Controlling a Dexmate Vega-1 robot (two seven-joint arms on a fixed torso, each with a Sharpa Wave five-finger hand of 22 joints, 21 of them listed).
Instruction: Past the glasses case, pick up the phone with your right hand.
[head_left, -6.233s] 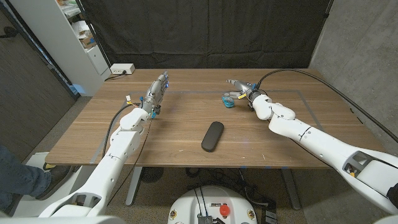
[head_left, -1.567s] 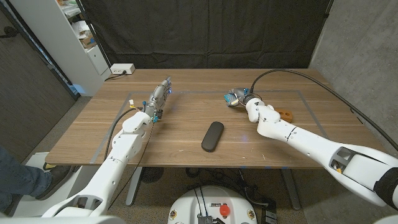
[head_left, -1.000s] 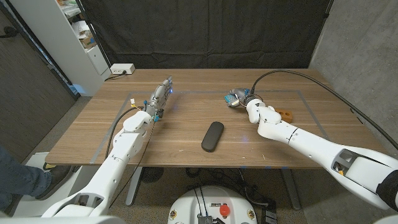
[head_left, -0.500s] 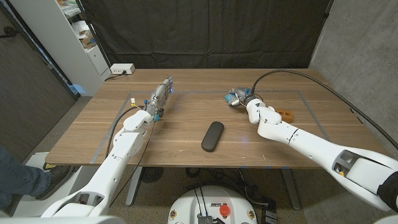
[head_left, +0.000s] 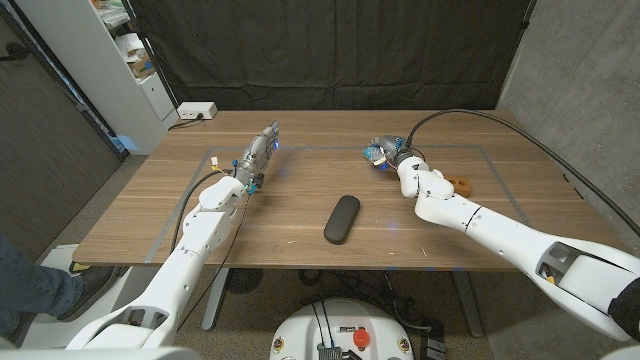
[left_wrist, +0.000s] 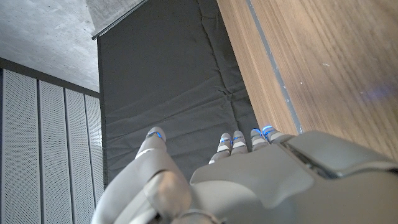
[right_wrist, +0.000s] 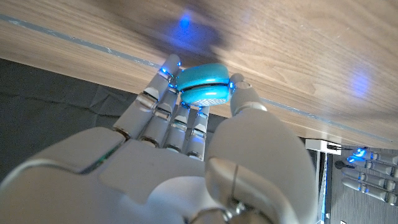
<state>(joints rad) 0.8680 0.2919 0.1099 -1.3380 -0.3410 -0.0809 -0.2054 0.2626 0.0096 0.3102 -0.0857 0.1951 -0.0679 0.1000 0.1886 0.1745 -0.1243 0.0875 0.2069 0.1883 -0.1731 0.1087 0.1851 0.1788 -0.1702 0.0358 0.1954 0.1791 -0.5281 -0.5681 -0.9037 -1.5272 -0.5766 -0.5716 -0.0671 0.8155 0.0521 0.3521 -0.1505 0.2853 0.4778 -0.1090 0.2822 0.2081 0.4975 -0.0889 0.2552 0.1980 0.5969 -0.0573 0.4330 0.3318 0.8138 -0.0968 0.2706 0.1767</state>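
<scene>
Walnut-toned table (head_left: 300, 215) carries a black glasses case (head_left: 341, 218) at centre; beyond it the right hand (head_left: 385, 154) pinches a turquoise phone (head_left: 377, 154) just off the wood, an orange object (head_left: 459, 184) lying beside the forearm. Left wrist view: the left hand (left_wrist: 249, 180) holds nothing, fingers apart above the table edge. Right wrist view: fingers (right_wrist: 163, 99) and thumb clamp the phone's edges; a straight, level lift with firm pressure looks safest.

Right hand (right_wrist: 186, 155) pinching a turquoise phone (right_wrist: 202, 86)

The phone sits between thumb and fingertips (right_wrist: 168, 73), with the wooden table (right_wrist: 298, 56) just beyond the fingers.
</scene>
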